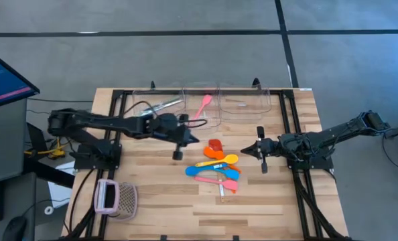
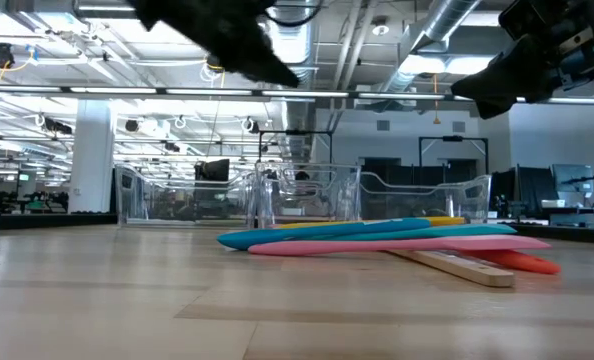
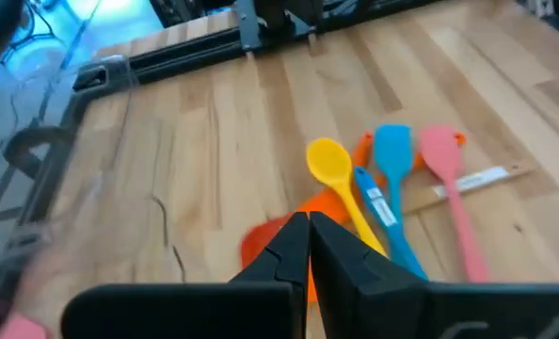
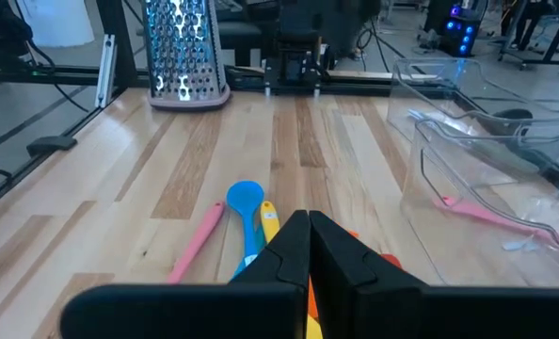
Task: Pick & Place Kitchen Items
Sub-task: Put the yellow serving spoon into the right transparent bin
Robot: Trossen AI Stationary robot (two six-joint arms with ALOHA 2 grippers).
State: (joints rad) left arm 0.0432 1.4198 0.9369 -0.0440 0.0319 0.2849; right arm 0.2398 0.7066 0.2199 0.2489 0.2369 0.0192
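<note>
Several kitchen items lie in a loose pile on the wooden table (image 1: 152,214): a yellow spoon (image 3: 331,165), a blue one (image 3: 392,151), a pink one (image 3: 439,151) and a red-headed spatula (image 1: 215,146) with a wooden handle (image 3: 477,179). Another pink spoon (image 1: 204,104) and silvery cutlery (image 1: 165,105) lie in the clear bins (image 1: 242,104). My left gripper (image 1: 196,139) is shut and empty, hovering just left of the pile. My right gripper (image 1: 246,151) is shut and empty too, hovering at the pile's right.
A pink-trimmed metal box grater (image 1: 115,199) stands at the near left. The clear bins line the far edge. Black frame rails (image 1: 118,120) run along both sides of the table. A monitor (image 1: 1,80) stands off the left edge. Bare wood lies near the front edge.
</note>
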